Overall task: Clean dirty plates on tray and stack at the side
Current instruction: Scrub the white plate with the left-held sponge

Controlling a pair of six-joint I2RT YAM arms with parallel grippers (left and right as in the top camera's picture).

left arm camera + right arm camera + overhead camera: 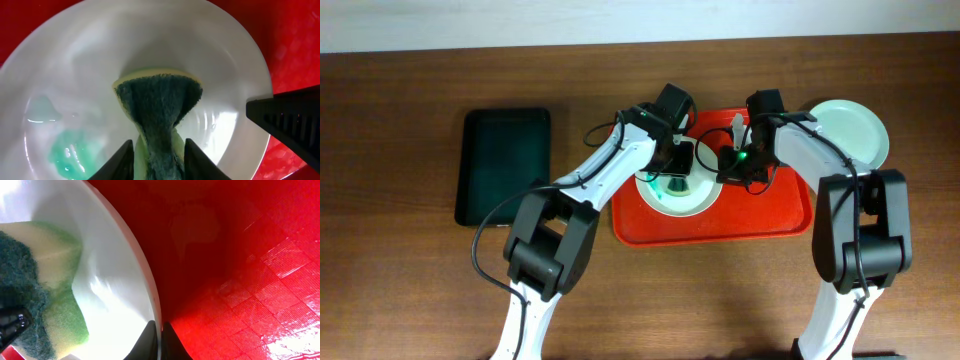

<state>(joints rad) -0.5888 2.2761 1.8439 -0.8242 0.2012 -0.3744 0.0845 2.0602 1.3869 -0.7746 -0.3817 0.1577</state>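
A pale plate [665,196] with a teal smear lies at the left of the red tray [760,215]. In the left wrist view the plate [100,55] fills the frame, with the smear at its lower left. My left gripper [677,162] [159,146] is shut on a green sponge [160,107] and presses it into the plate. My right gripper [728,165] [159,334] is shut on the plate's rim [145,280] at its right side. A mint green plate [852,130] lies on the table off the tray's far right corner. The third plate is not in view.
A smaller black tray [503,165] lies on the wooden table to the left. The right half of the red tray [250,270] is bare and looks wet. Both arms reach in from the near edge.
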